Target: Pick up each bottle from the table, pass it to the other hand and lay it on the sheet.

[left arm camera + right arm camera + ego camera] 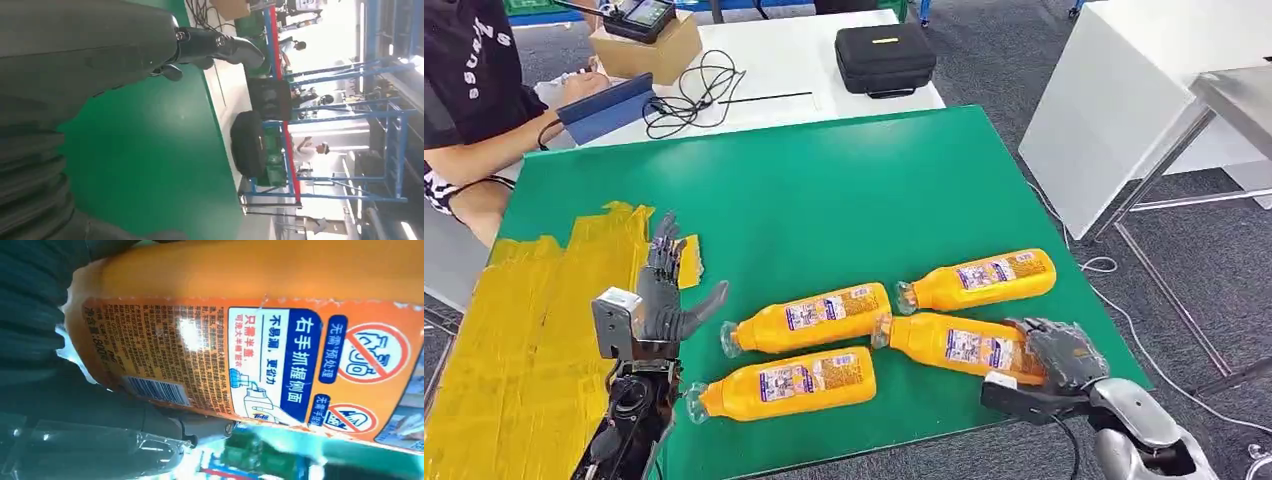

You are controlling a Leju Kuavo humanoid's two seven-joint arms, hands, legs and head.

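— Orange plastic, up close: what does the right wrist camera give that the head camera doesn't?

— The label print. The bottle under the right hand [240,340] shows a barcode, small text and blue panels with red prohibition signs, all glossy. From the head view that same bottle [964,346] is just a smooth rounded shape lying on its side, with the right hand [1064,352] wrapped over its base end, fingers closed around it.

— How many bottles in all?

— Four, all lying flat on the green table [824,190]: the nearest bottle [784,384], the middle bottle [809,318], the gripped one, and the farthest bottle [979,279]. None is on the yellow sheet [534,330], a wrinkled taped patch on the table's left.

— And the left hand?

— The left hand [664,290] is raised by the sheet's edge, fingers spread, holding nothing. Its wrist camera shows the dark thumb [220,47] over bare green surface.

— Farther back?

— One black case [885,58], a cardboard box [646,50], looped cables [686,100], and a person's arm [484,165].
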